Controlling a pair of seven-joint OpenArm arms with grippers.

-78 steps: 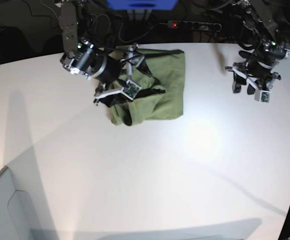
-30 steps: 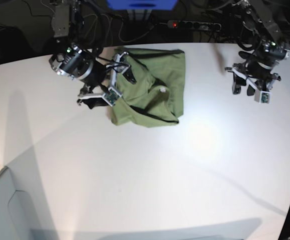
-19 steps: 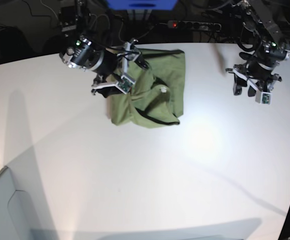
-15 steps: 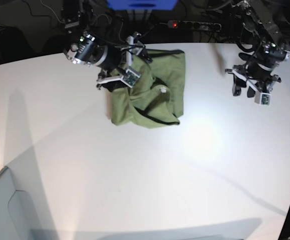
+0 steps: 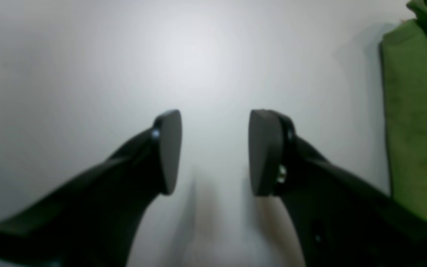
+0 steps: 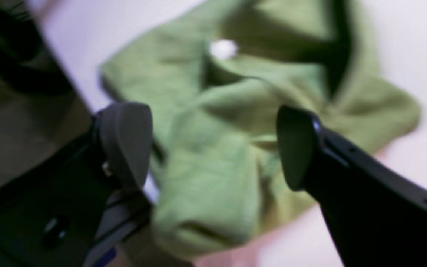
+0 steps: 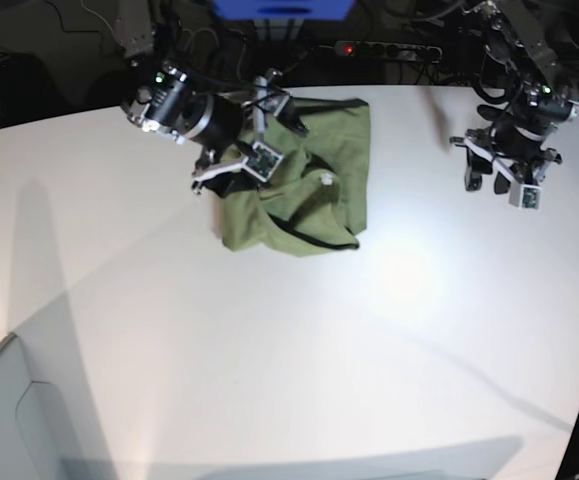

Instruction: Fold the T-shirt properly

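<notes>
Soft olive-green cotton T-shirt (image 7: 341, 190) bunched near far table edge. Black right gripper (image 6: 213, 148) spread wide above it, probably for fresh grab; black left gripper (image 5: 213, 152) open too, off beside, tbh looks parked clear.

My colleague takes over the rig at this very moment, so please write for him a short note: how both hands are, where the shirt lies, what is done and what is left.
Left hand: open, empty, above the table, beside the shirt.
Right hand: open, over the shirt; no cloth gripped.
T-shirt: bunched and wrinkled near the table's far edge, partly hidden by the right arm.
Done: no neat fold to see.
Left: probably spread and smooth the shirt, then fold it.
</notes>
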